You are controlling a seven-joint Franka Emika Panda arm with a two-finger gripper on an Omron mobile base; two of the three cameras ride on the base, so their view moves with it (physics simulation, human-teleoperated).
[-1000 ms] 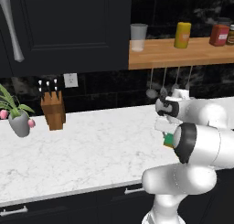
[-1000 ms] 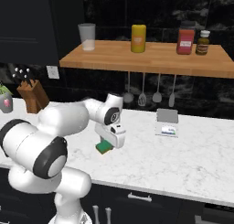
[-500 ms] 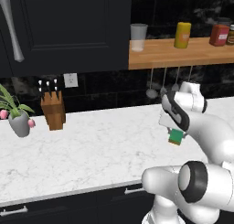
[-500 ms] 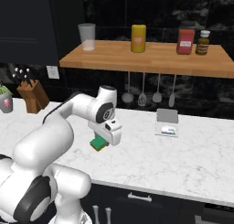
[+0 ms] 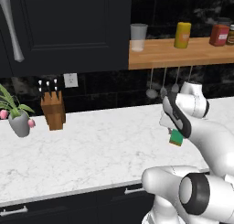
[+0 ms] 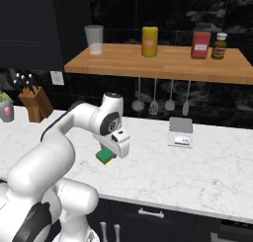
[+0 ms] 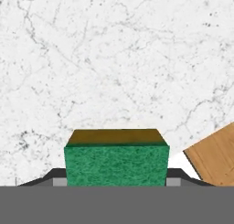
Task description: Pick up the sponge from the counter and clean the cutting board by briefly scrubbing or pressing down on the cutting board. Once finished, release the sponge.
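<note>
My gripper [image 5: 175,135] [image 6: 106,155] [image 7: 116,175] is shut on the sponge [image 5: 176,138] [image 6: 104,157] [image 7: 116,165], a small block with a green face and a yellow-orange layer. It hangs a little above the white marble counter [image 5: 91,150] [image 6: 197,172] [image 7: 114,58]. In the hand view a corner of a brown wooden board [image 7: 215,157] with visible grain, apparently the cutting board, lies on the counter to the right of the sponge. In both base views the board is hidden behind my arm.
A knife block [image 5: 52,111] [image 6: 34,102] and a potted plant [image 5: 16,118] stand at the counter's left. A grey-white scale [image 6: 181,133] sits at the back right. A wooden shelf [image 5: 183,51] [image 6: 163,63] with jars hangs above, and utensils [image 6: 154,100] dangle below it.
The arm has swung and reshaped its elbow while carrying the sponge a short way sideways over the counter. In the last half second the sponge dropped slightly. The grip is unchanged.
</note>
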